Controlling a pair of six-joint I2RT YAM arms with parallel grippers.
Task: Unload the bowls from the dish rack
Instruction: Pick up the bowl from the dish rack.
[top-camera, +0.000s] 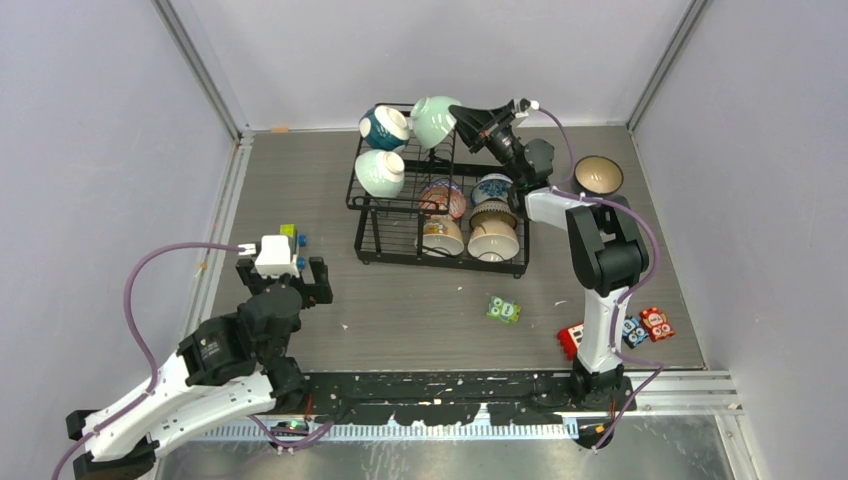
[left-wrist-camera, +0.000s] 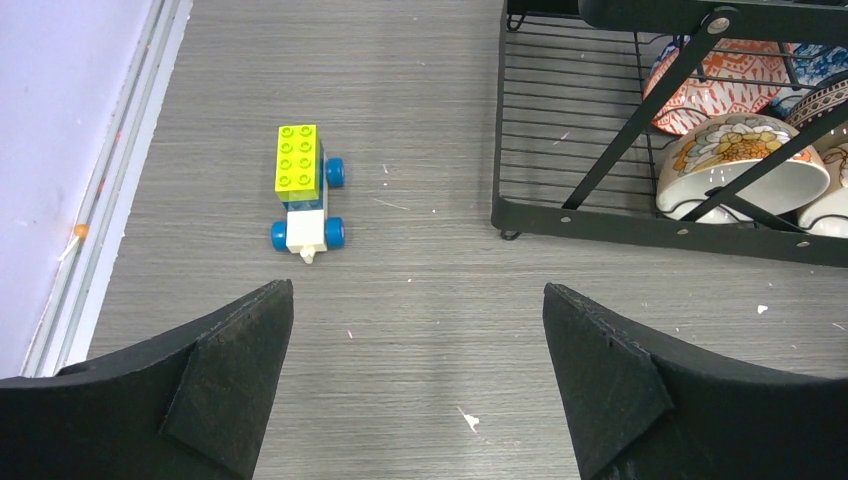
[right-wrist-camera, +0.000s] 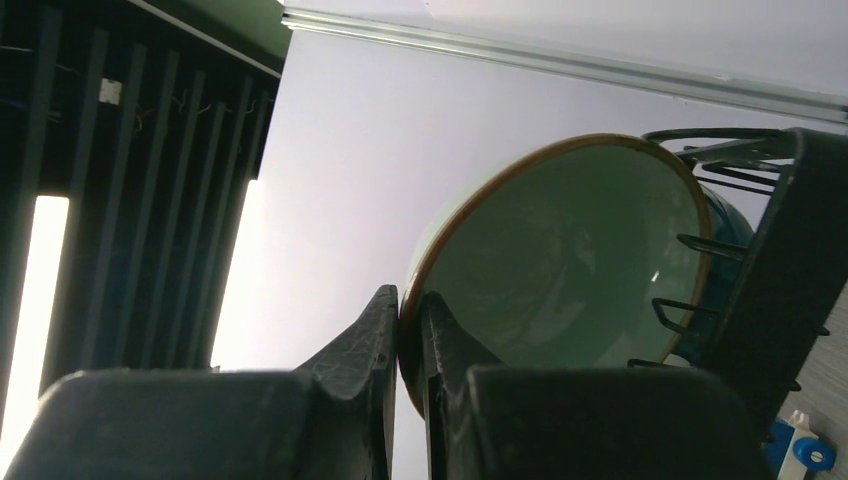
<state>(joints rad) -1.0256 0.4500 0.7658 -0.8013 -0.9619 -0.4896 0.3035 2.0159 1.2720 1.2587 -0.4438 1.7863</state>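
Note:
The black wire dish rack (top-camera: 400, 205) stands at the back middle of the table. Its upper basket holds a dark teal bowl (top-camera: 382, 127) and a pale mint bowl (top-camera: 380, 173). My right gripper (top-camera: 458, 114) is shut on the rim of a mint green bowl (top-camera: 433, 121) at the basket's right end; in the right wrist view the gripper (right-wrist-camera: 408, 300) pinches the bowl's brown-edged rim (right-wrist-camera: 560, 250). The lower tray holds reddish patterned (top-camera: 443, 198), blue-patterned (top-camera: 492, 187) and cream bowls (top-camera: 493, 241). A brown bowl (top-camera: 598, 175) sits on the table to the right. My left gripper (left-wrist-camera: 416, 288) hovers open and empty over bare table.
A yellow and white toy car (left-wrist-camera: 303, 185) lies ahead of my left gripper, left of the rack's corner (left-wrist-camera: 640, 225). A green block (top-camera: 503, 309) lies in front of the rack. Red and blue blocks (top-camera: 640, 328) sit beside the right arm's base. Walls close in on three sides.

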